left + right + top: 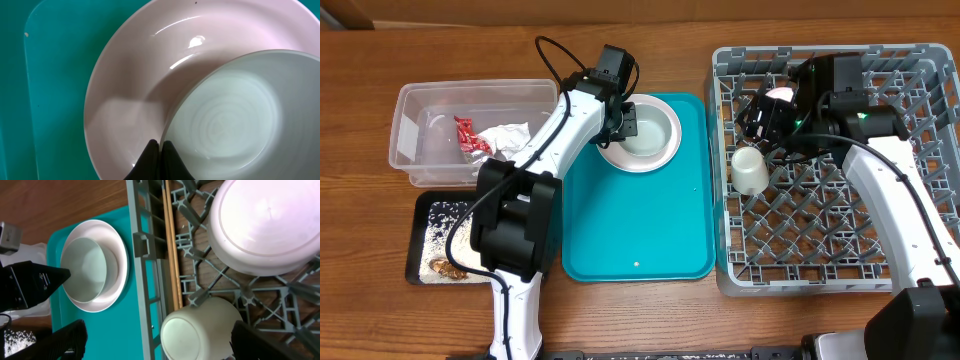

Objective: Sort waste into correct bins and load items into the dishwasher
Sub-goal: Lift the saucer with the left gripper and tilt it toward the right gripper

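The left wrist view shows the left gripper (160, 159) clamped on the rim of the bowl (235, 120), nested in a plate (125, 85) at the far edge of the tray (55, 75); the right gripper (167, 340) stands apart over the cup (195, 325) in the rack (145, 245).

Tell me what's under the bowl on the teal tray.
A white plate, resting on the tray. The bowl covers the plate's middle, so anything there is hidden.

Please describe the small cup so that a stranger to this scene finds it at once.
Find the large grey dish rack on the table's right side. Near its left wall, next to the teal tray, sits the small white cup. It is the narrower of two white pieces there; the other is a wide upturned dish.
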### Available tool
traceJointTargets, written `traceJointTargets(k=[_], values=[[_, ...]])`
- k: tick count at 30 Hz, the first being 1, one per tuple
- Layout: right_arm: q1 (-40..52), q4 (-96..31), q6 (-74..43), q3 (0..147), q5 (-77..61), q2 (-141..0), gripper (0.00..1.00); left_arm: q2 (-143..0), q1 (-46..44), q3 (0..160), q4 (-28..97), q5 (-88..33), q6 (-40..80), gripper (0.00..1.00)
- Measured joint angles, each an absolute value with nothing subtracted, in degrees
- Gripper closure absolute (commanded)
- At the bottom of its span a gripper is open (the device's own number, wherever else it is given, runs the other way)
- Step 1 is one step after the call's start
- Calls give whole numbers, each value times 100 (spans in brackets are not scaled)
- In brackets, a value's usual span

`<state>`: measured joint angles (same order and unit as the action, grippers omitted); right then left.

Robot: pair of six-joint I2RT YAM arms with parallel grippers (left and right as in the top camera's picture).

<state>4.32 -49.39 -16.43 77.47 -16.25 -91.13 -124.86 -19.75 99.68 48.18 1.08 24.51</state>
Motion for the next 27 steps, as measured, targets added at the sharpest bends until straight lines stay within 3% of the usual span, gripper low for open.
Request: traceJointTargets(k=[9,23,27], values=[[432,-4965,-1643,7747,-1730,-9043,8,-12169,-1977,9966,5011,62,2421,96],[751,-5039,-1634,7754,-2716,-8110,43,-10265,-2497,9972,6604,-132,2362,96],[1186,-5452,-1634,7762,-2556,-8084,47,-10280,-2641,9968,6917,-148,2357,96]])
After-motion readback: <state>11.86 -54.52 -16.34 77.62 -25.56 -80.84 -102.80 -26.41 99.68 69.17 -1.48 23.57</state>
